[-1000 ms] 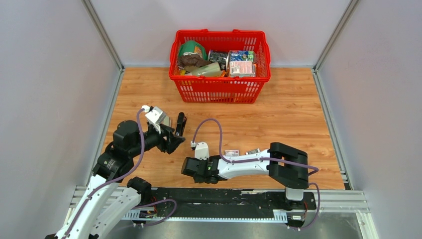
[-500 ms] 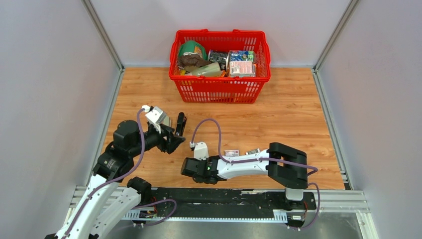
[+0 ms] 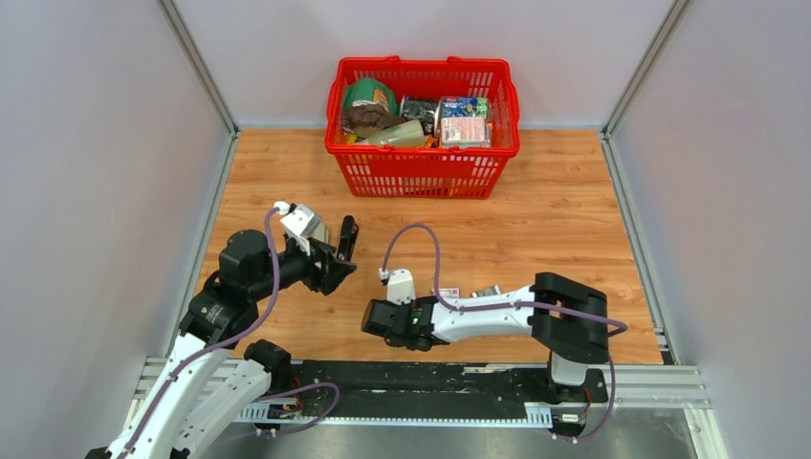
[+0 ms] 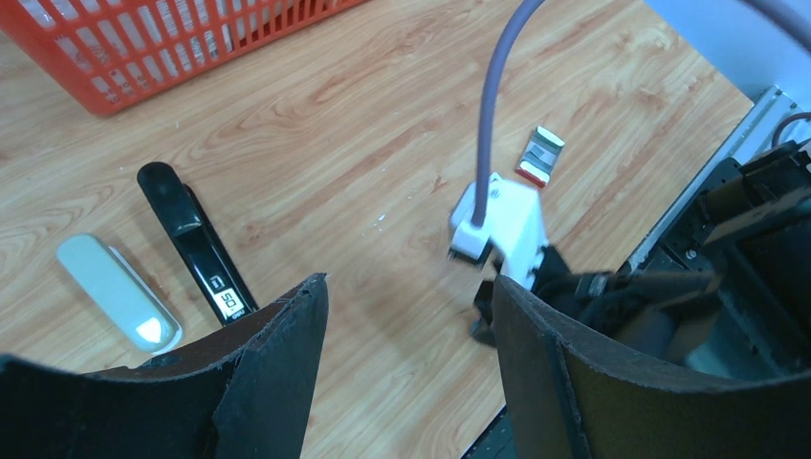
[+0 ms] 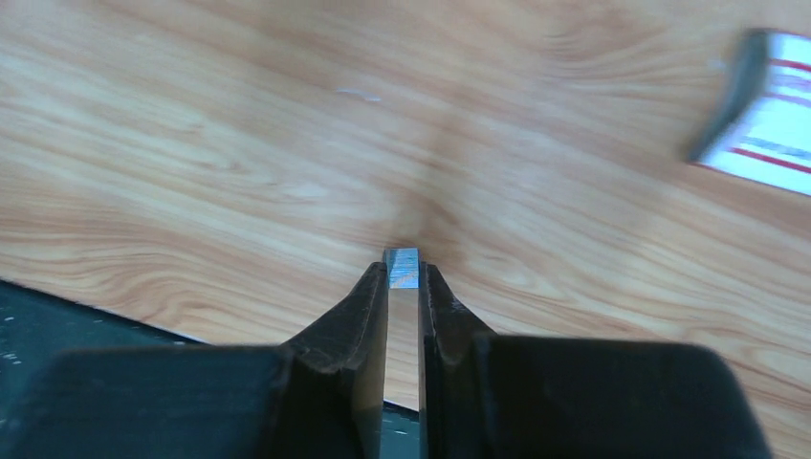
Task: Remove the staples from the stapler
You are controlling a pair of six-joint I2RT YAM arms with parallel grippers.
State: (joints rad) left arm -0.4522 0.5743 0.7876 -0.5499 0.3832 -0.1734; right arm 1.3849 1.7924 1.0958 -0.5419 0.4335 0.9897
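My right pincer [image 5: 403,273] had just closed in on the staples [image 5: 402,258] (a silvery strip, lower centre), gripping them, so unloading looked nearly done; my left pincer [image 4: 409,292] hung open.

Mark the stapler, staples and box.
stapler [image 4: 196,244]: left wrist view, middle of the black body.
staples [image 5: 403,267]: right wrist view, exposed tip of the strip.
box [image 4: 540,155]: left wrist view, top face.

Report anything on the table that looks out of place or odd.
Nothing looks spilled or damaged. One oddity: the stapler lies flat with a pale grey oblong piece beside it, not touching. Whether that piece belongs to the stapler I cannot tell. The right gripper pinches the staples.
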